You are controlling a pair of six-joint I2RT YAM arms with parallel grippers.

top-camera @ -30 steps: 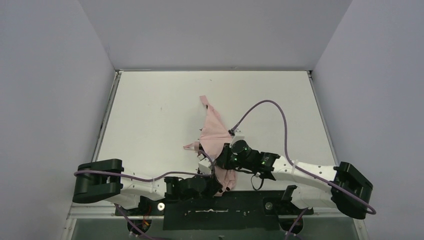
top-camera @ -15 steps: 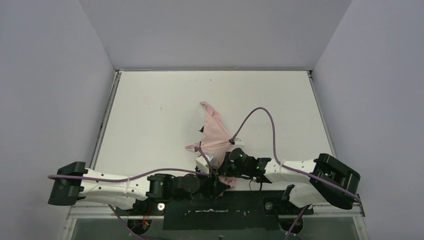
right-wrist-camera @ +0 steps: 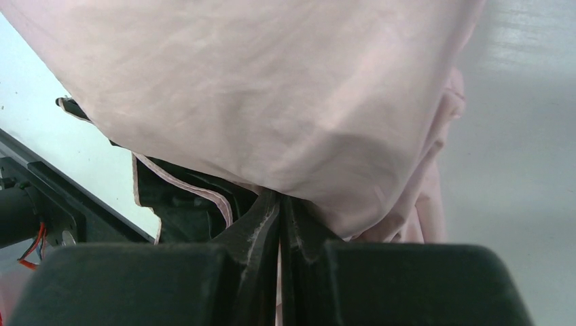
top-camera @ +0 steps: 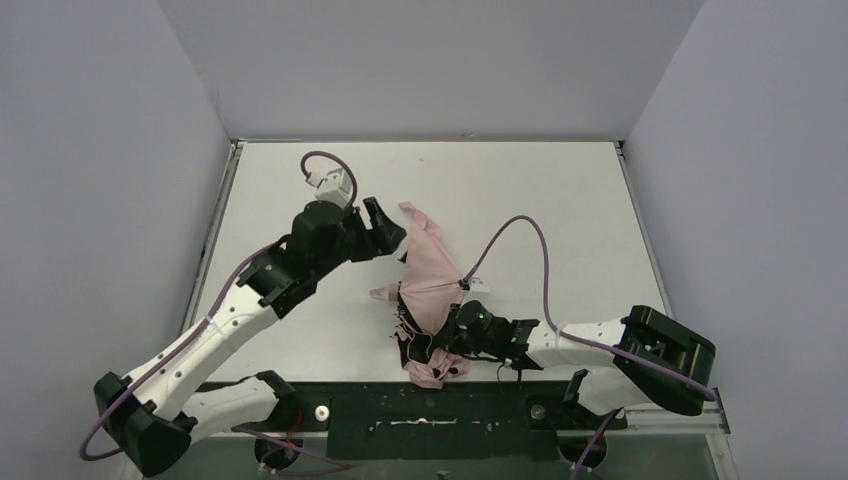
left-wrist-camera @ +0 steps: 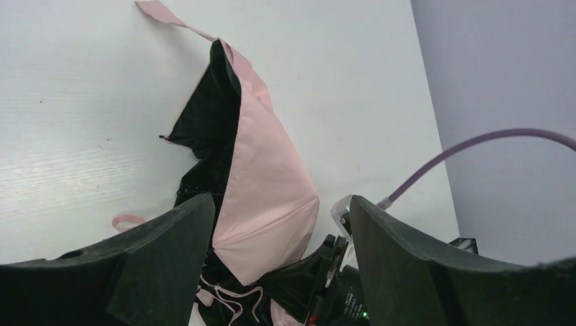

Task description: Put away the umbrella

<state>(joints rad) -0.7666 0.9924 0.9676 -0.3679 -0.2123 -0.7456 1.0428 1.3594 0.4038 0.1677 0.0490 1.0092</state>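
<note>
While the umbrella (top-camera: pixel 432 268) lay half collapsed on the white surface (top-camera: pixel 560 220), its pale pink fabric ran from a thin pointed tip near the middle down toward 6 o'clock. There it ended in a crumpled bunch just short of the near edge. Black ribs and dark lining showed along its 9 o'clock side.

The left claw (top-camera: pixel 388 232) hung above the surface at about 9 o'clock from the umbrella's far tip, close to it but apart. Its fingers stood wide and held nothing. In its wrist view the left claw (left-wrist-camera: pixel 278 207) looked down on the umbrella (left-wrist-camera: pixel 265 183), pink on one side of the fold and black on the other.

The right arm reached in low from 4 o'clock, and the right claw (top-camera: pixel 447 345) was buried in the bunched near end. From its own camera the right claw (right-wrist-camera: pixel 279 204) had its fingers pressed together, their tips tucked under the draped umbrella (right-wrist-camera: pixel 272 81). Whether a fold of cloth was nipped between them could not be told.
</note>
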